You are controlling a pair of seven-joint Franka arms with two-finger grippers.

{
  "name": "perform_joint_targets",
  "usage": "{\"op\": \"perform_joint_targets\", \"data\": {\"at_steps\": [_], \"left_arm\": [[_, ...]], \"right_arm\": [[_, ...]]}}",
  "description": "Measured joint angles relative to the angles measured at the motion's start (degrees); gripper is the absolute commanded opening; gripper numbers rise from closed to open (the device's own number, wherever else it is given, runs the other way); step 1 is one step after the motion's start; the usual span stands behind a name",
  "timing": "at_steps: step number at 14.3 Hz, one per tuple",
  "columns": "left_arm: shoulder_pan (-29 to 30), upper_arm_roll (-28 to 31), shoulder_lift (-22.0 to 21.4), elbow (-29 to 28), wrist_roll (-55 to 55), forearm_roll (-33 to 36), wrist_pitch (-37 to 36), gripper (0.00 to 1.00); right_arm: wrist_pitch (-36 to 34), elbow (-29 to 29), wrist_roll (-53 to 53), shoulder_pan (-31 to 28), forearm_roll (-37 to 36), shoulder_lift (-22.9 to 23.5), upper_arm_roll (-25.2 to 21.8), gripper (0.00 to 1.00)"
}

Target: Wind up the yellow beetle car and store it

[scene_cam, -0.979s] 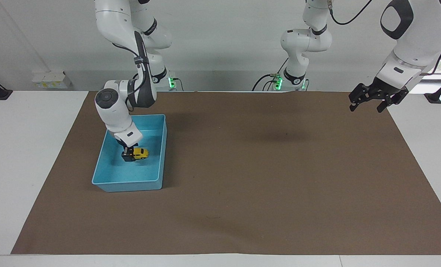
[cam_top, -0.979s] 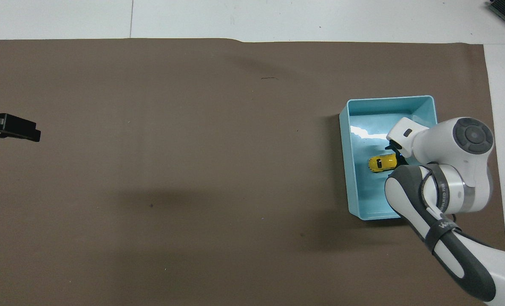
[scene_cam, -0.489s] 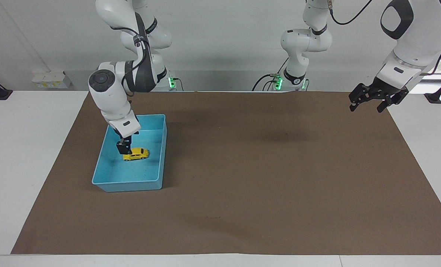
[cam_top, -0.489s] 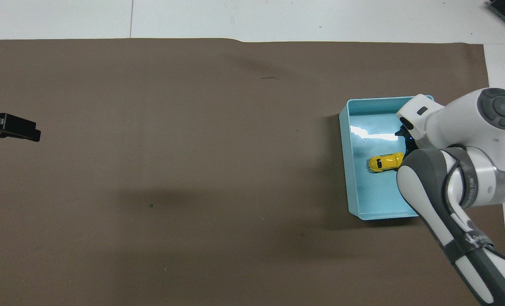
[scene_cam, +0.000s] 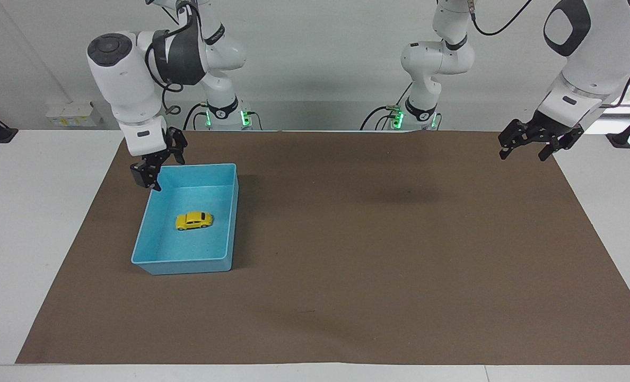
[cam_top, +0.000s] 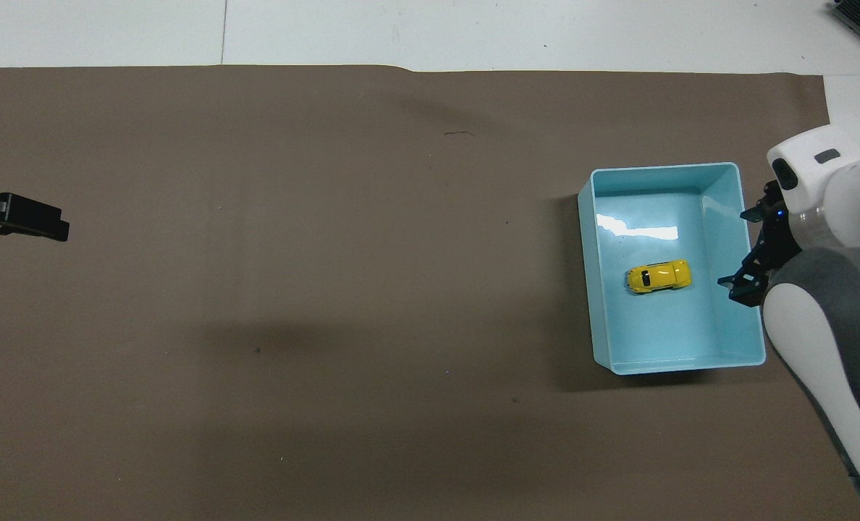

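Note:
The yellow beetle car [scene_cam: 193, 220] stands on its wheels on the floor of the blue bin [scene_cam: 187, 263], free of any gripper. It also shows in the overhead view [cam_top: 659, 277], in the middle of the bin [cam_top: 590, 304]. My right gripper [scene_cam: 159, 166] is open and empty, raised over the bin's edge at the right arm's end of the table; it also shows in the overhead view [cam_top: 745, 252]. My left gripper [scene_cam: 526, 150] is open and empty, and it waits in the air over the mat's edge at the left arm's end.
A brown mat [scene_cam: 378, 254] covers most of the white table [scene_cam: 39, 223]. The left gripper's tip [cam_top: 39, 221] shows at the edge of the overhead view.
My right gripper has let go of the car, risen out of the bin and drawn back over its edge with its fingers open. The car stays in the bin. The left arm has not moved.

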Motion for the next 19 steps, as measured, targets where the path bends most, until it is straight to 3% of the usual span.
{"op": "perform_joint_targets", "data": {"at_steps": [6,13,19], "left_arm": [[0.0,0.0,0.0,0.0,0.0,0.0,0.0,1.0],[0.0,0.0,0.0,0.0,0.0,0.0,0.0,1.0],[0.0,0.0,0.0,0.0,0.0,0.0,0.0,1.0]], "right_arm": [[-3.39,2.04,11.78,-1.27,0.06,-2.99,0.7,1.0],[-4.85,5.63,52.44,-0.55,6.06,-2.63,3.32,1.0],[-11.48,8.83,55.42,-2.59,4.11,-1.83,1.72,1.0]]}}
